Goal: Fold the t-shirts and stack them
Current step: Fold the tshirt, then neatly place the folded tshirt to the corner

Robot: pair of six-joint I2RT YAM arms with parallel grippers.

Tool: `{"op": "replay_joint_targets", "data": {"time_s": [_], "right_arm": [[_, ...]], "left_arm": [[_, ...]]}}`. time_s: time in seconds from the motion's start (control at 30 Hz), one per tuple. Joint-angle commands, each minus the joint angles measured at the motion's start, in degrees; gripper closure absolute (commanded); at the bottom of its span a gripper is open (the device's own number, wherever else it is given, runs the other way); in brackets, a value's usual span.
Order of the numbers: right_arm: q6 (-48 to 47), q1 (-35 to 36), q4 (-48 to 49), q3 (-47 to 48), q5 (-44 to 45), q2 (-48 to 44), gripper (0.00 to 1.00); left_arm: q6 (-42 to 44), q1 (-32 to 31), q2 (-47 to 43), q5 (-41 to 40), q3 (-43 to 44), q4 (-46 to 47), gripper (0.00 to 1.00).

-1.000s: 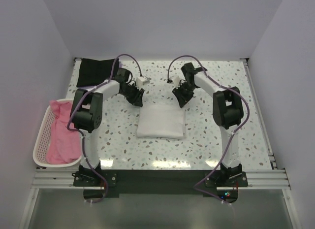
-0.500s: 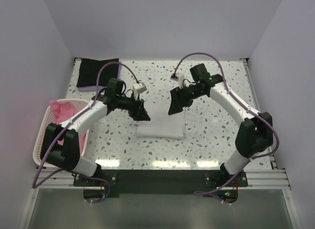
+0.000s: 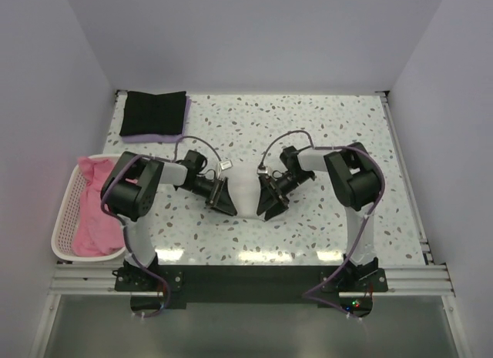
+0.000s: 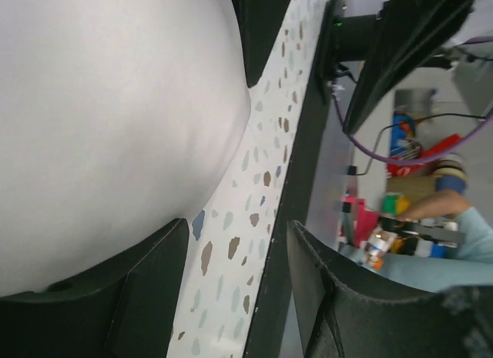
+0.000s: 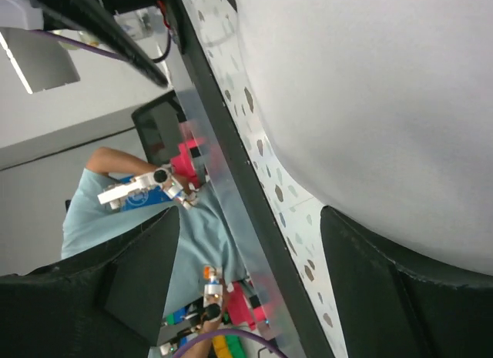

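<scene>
The white t-shirt (image 3: pixel 246 190) is mostly hidden between left gripper (image 3: pixel 225 199) and right gripper (image 3: pixel 269 204), which are agape, empty and newly dropped to its sides.

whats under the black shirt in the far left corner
A lavender shirt: only a thin strip shows along the near and right edges of the black shirt. The rest is covered, so anything else in that pile cannot be seen.

A folded t-shirt (image 3: pixel 245 190) lies between the left hand (image 3: pixel 223 202) and right hand (image 3: pixel 267 205), a basket (image 3: pixel 62 219) far left.
</scene>
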Motion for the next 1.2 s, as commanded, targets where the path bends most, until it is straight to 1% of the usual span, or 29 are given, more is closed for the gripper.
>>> {"op": "replay_joint_targets", "data": {"time_s": [0.0, 0.13, 0.27, 0.3, 0.43, 0.47, 0.53, 0.57, 0.63, 0.67, 0.7, 0.73, 0.77, 0.8, 0.83, 0.87, 0.9, 0.93, 0.97, 1.03, 1.07, 1.1, 1.13, 1.17], "right_arm": [[-5.44, -4.45, -2.31, -1.75, 0.25, 2.99, 0.23], [-9.32, -7.80, -5.21, -2.89, 1.48, 6.25, 0.25], [-11.17, -9.39, -6.88, -2.81, 2.97, 6.34, 0.27], [-12.48, -9.74, -7.67, -2.55, 3.50, 5.90, 0.27], [-17.22, -10.53, -13.81, 0.00, 2.63, 4.41, 0.26], [-20.28, -10.53, -18.09, 2.01, 2.19, 4.23, 0.26], [-21.80, -10.62, -21.55, 3.78, 0.08, 2.48, 0.26], [-22.15, -10.53, -23.83, 5.44, -0.62, -0.40, 0.27], [-21.63, -10.27, -24.99, 7.20, -1.51, -3.75, 0.27], [-19.63, -10.09, -24.38, 8.87, -0.81, -7.77, 0.28], [-17.69, -10.01, -22.81, 9.58, 0.24, -9.73, 0.29], [-15.76, -10.00, -18.27, 10.02, 1.55, -12.10, 0.29], [-12.09, -9.66, -15.62, 10.46, 5.74, -15.86, 0.32], [-10.57, -9.30, -12.89, 10.55, 8.05, -17.90, 0.34], [-9.16, -8.78, -7.64, 10.55, 10.94, -19.49, 0.36], [-7.06, -7.03, -5.24, 10.38, 16.11, -20.98, 0.42], [-6.61, -5.71, -3.22, 10.55, 19.55, -23.26, 0.44], [-6.43, -4.13, 0.28, 10.55, 22.72, -24.15, 0.46], [-5.99, -0.11, 1.97, 10.46, 30.06, -24.86, 0.51], [-6.60, 4.21, 5.66, 10.29, 36.34, -25.48, 0.54], [-7.65, 8.50, 6.72, 10.11, 39.59, -25.30, 0.57], [-8.26, 10.63, 7.43, 10.29, 44.67, -24.52, 0.58], [-8.79, 12.65, 8.66, 10.29, 47.33, -23.99, 0.58], [-9.93, 16.50, 9.10, 10.46, 49.36, -23.38, 0.59]], "left_arm": [[5.64, 4.12, 5.21, 0.38, -0.58, -0.33, 0.40], [9.08, 5.44, 9.35, 1.17, -0.58, -3.06, 0.40], [12.33, 5.53, 8.83, 0.38, 0.56, -7.17, 0.41], [14.26, 5.62, 8.22, 0.21, 0.82, -8.15, 0.41], [16.29, 5.62, 1.38, 0.38, 1.17, -9.82, 0.41], [17.17, 5.62, 0.05, 0.38, 1.70, -11.39, 0.41], [19.10, 5.62, -3.89, 0.29, 3.80, -13.16, 0.41], [19.98, 5.62, -5.31, 0.29, 4.60, -15.26, 0.41], [22.18, 5.79, -10.04, 0.47, 6.79, -17.20, 0.41], [22.62, 6.05, -11.90, 0.47, 7.15, -18.17, 0.41], [22.02, 6.32, -13.74, 0.29, 7.41, -18.00, 0.41], [20.71, 7.28, -17.42, -0.23, 7.07, -17.13, 0.41], [18.26, 8.07, -19.28, -2.58, 6.46, -13.03, 0.41], [12.40, 9.04, -21.04, -3.83, 5.67, -10.47, 0.41], [9.56, 11.39, -23.93, -5.14, 4.27, -8.09, 0.41], [7.27, 12.55, -25.00, -7.94, 3.90, -4.76, 0.41], [3.76, 13.61, -25.79, -9.62, 3.90, -3.77, 0.41], [1.29, 15.01, -26.50, -11.64, 4.68, -3.15, 0.41], [-0.30, 15.28, -26.50, -16.53, 5.30, -2.71, 0.40], [-3.21, 15.37, -25.28, -21.39, 7.92, -3.49, 0.40], [-3.82, 15.37, -24.49, -25.85, 8.81, -5.07, 0.40], [-5.05, 15.37, -23.79, -27.55, 10.39, -5.43, 0.40], [-5.41, 15.37, -22.13, -29.48, 11.10, -6.39, 0.39], [-5.76, 15.37, -21.50, -32.29, 11.63, -7.18, 0.39]]}}
